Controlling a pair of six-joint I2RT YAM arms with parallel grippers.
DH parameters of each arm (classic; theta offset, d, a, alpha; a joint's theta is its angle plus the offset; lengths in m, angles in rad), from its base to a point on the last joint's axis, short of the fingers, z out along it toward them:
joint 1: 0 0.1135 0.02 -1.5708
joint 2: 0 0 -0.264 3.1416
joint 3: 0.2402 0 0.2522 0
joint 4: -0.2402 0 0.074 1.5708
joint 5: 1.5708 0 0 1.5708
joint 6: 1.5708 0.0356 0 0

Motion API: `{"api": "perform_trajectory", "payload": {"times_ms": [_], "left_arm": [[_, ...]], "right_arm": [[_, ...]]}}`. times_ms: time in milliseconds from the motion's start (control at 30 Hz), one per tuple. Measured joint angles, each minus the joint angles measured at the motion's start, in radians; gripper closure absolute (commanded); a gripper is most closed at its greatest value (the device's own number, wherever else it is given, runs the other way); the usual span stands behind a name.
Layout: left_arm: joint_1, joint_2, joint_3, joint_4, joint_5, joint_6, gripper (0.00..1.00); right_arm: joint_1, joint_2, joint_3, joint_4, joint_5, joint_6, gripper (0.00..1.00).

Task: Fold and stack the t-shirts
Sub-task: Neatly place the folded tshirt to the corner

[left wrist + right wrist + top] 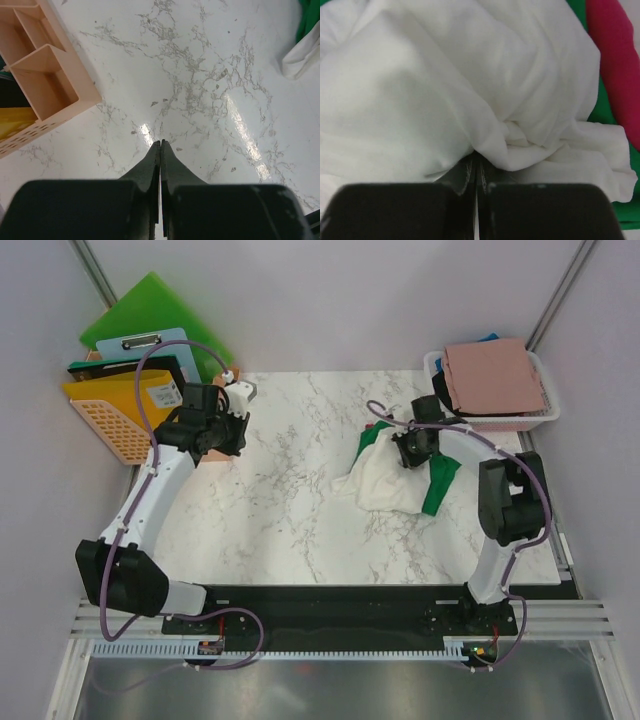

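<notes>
The right tool point(476, 161) is pressed together and pinches a bunched fold of the cream-white t-shirt point(445, 90); the cloth gathers into tight creases right at its tips. That shirt lies crumpled on the right half of the marble bench point(290, 510), and the right arm curves over it from the near right. A green t-shirt point(438, 488) lies under it, showing at its far left edge and along its right side. In the right wrist view a strip of red cloth point(617, 60) shows just beyond the green.

At the far right corner stands a white mesh basket point(547, 412), with a folded dusty-pink t-shirt point(495, 375) lying flat on top and slivers of blue and black cloth at its edges.

The left tool point(161, 143) is at the far left of the bench, pressed together with nothing between its fingers, over bare marble. Just to its left is a peach plastic basket point(45, 80), and behind that lean green boards point(150, 305) and a pale blue clipboard point(140, 345)
</notes>
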Motion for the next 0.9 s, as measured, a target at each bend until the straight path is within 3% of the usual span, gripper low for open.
{"api": "perform_trajectory", "payload": {"times_ms": [200, 367, 567, 900], "left_arm": [[0.005, -0.026, 0.000, 0.002, -0.018, 0.001, 0.98], [0.008, -0.039, -0.009, 0.001, -0.029, 0.006, 0.98], [0.014, -0.062, -0.043, 0.000, -0.035, 0.013, 0.98], [0.014, -0.046, -0.072, 0.002, 0.018, 0.012, 0.98]], "right_arm": [[0.281, -0.016, -0.041, 0.086, 0.026, 0.013, 1.00], [0.438, -0.071, -0.131, 0.126, -0.076, 0.060, 1.00], [0.444, -0.170, -0.250, 0.107, -0.154, 0.093, 1.00], [0.440, -0.132, -0.185, 0.038, -0.153, 0.108, 1.00]]}}
